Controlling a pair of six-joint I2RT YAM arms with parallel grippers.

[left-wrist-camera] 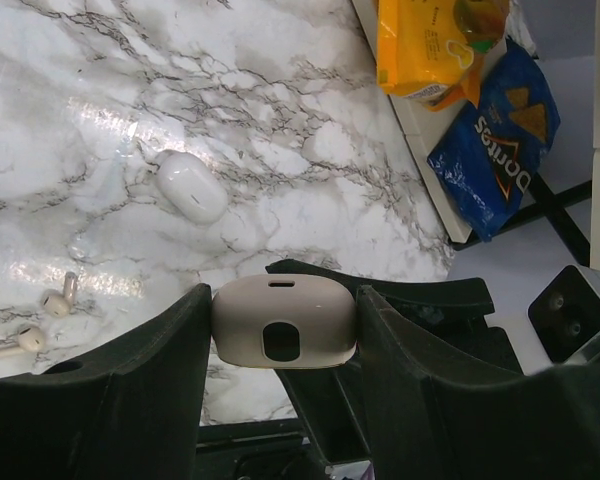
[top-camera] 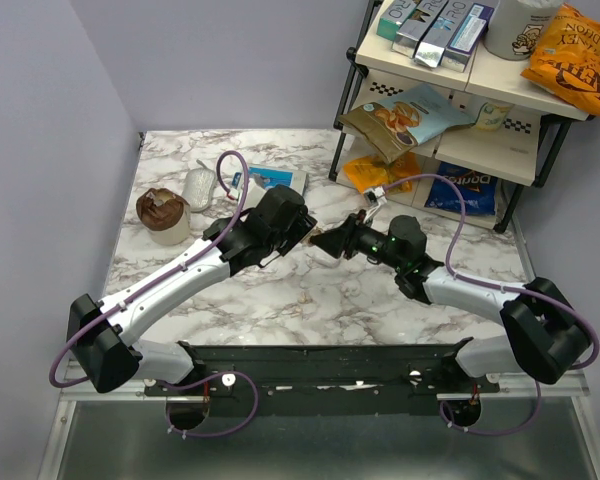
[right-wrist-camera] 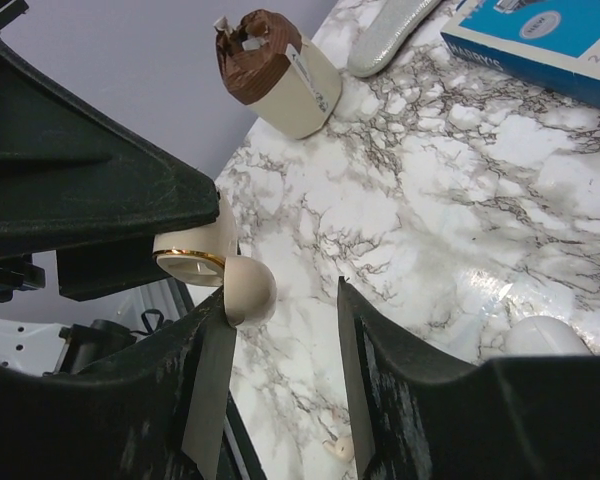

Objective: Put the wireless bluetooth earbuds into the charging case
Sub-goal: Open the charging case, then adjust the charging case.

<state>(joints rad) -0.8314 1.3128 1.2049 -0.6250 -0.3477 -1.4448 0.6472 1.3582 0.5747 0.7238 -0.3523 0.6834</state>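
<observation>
Holding case (left-wrist-camera: 285, 325) in left pincer (left-wrist-camera: 285, 310), lid (right-wrist-camera: 252, 290) open. Right pincer (right-wrist-camera: 283, 295) half-wide, empty, one finger (right-wrist-camera: 208, 360) at case lid. Earbuds (left-wrist-camera: 55, 302) on surface (left-wrist-camera: 280, 120), well apart from case, left of it in left wrist view. Risk: finger knocks lid, case twists or slips.

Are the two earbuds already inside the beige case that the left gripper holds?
No, both earbuds lie on the marble table, apart from the beige case.
</observation>
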